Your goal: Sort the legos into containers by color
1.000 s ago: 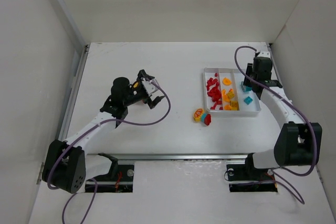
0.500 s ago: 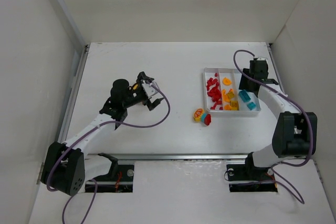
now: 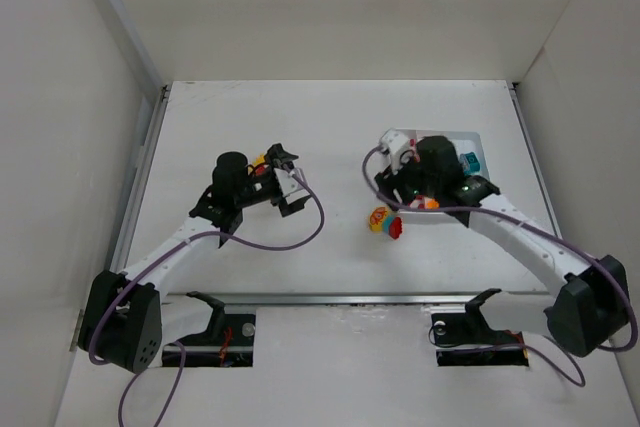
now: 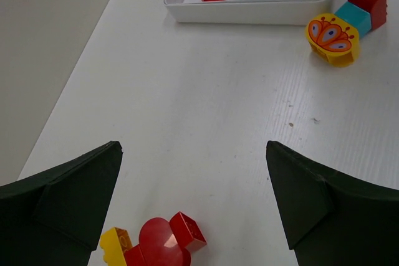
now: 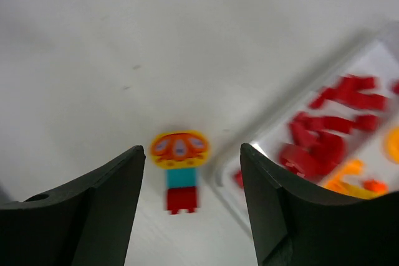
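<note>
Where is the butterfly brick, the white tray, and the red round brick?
butterfly brick (image 4: 330, 32): left wrist view, on its painted yellow face.
white tray (image 4: 249, 12): left wrist view, on its near outer wall.
red round brick (image 4: 163, 241): left wrist view, on its shiny red top.

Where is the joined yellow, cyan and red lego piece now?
Top view, centre-right: the joined piece lies on the table, just off the near-left corner of the white tray.
</note>
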`<move>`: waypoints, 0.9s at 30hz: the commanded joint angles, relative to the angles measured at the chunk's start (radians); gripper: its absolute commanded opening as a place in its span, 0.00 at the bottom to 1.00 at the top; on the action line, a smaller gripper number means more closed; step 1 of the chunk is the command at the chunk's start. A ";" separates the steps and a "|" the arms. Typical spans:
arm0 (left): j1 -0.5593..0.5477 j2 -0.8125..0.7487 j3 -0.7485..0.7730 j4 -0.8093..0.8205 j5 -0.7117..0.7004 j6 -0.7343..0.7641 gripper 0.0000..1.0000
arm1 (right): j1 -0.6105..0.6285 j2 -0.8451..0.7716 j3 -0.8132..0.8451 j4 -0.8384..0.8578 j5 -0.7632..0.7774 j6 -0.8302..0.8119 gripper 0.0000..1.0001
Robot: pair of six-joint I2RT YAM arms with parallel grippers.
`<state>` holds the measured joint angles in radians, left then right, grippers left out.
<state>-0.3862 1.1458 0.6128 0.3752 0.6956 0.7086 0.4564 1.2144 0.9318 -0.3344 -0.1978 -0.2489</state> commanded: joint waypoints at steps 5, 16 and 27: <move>-0.003 -0.015 0.007 -0.038 0.082 0.069 1.00 | 0.209 0.077 -0.019 -0.084 0.026 -0.070 0.68; -0.003 -0.024 -0.024 -0.029 0.091 0.078 1.00 | 0.246 0.336 0.119 -0.263 0.087 -0.184 0.57; -0.003 -0.043 -0.024 -0.029 0.091 0.078 1.00 | 0.246 0.402 0.183 -0.285 0.224 -0.095 0.70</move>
<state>-0.3862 1.1355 0.5968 0.3305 0.7540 0.7780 0.6968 1.6138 1.0641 -0.5896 -0.0097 -0.3695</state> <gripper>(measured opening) 0.997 0.679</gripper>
